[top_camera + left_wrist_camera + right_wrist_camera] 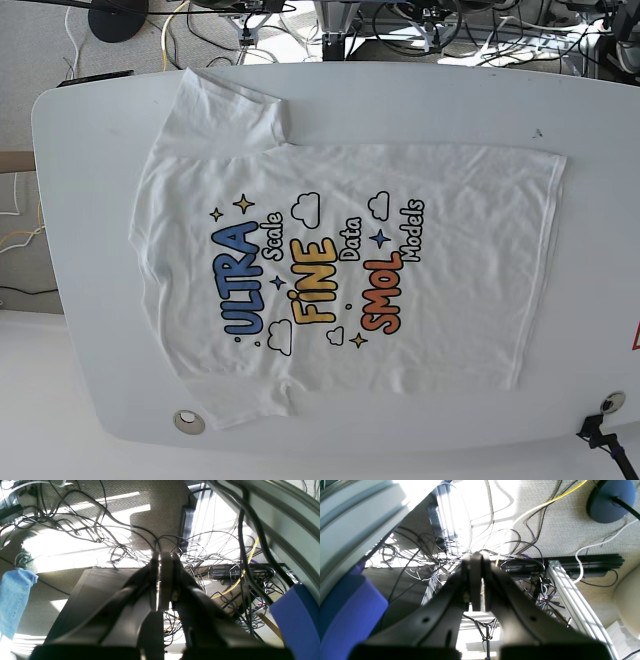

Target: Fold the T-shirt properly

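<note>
The white T-shirt [340,180] lies flat and spread out on the white table [600,100], print side up, in the base view. Its neck end is to the left, its hem to the right, with one sleeve at the top left [235,100] and one at the bottom left. Parts of both arms show at the top edge of the base view. In the left wrist view my left gripper [163,556] is shut and empty, over the floor and away from the shirt. In the right wrist view my right gripper [475,556] is likewise shut and empty. The shirt shows in neither wrist view.
A round metal grommet [186,421] sits near the table's front left edge. A black cable clamp [603,428] is at the front right corner. Tangled cables [105,537] and aluminium rails [572,592] cover the floor. A leg in jeans [12,600] stands beside the table.
</note>
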